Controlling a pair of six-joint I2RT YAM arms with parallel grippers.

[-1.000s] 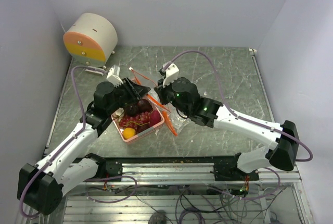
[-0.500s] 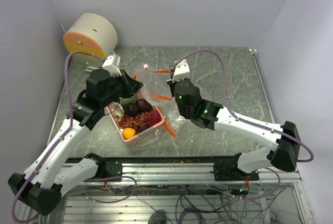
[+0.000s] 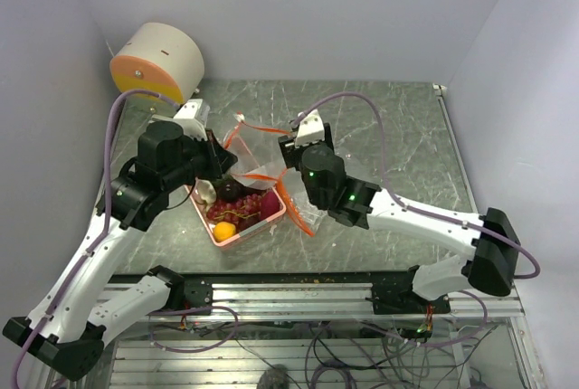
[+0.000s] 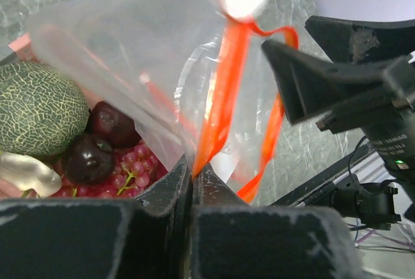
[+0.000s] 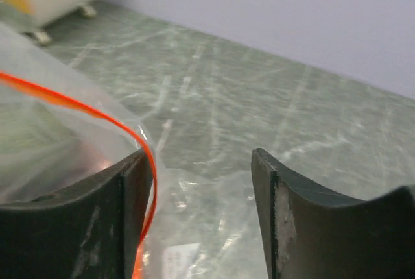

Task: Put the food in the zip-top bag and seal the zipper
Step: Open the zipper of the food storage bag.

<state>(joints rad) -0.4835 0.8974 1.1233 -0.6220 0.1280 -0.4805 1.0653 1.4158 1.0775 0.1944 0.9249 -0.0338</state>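
Observation:
The clear zip-top bag (image 3: 260, 148) hangs over the far end of the pink basket (image 3: 252, 231), its orange-red zipper (image 4: 224, 97) looping open. My left gripper (image 4: 193, 174) is shut on the zipper strip and holds that edge up. The food lies in the basket: a green netted piece (image 4: 39, 107), dark round fruits (image 4: 91, 156), red grapes (image 4: 126, 172), a whitish bulb (image 4: 26, 174) and an orange-yellow fruit (image 3: 223, 231). My right gripper (image 5: 198, 156) stands open beside the bag (image 5: 52, 136). The zipper (image 5: 97, 111) runs along its left finger, with only bag film lying under the gap.
A round cream and orange device (image 3: 158, 63) stands at the back left corner. Pale walls close in the green marbled table (image 3: 389, 127) on three sides. The right arm reaches across the middle from the right.
My left gripper closed on the zipper strip and drew up and back to the left. My right gripper opened and released the bag's other edge.

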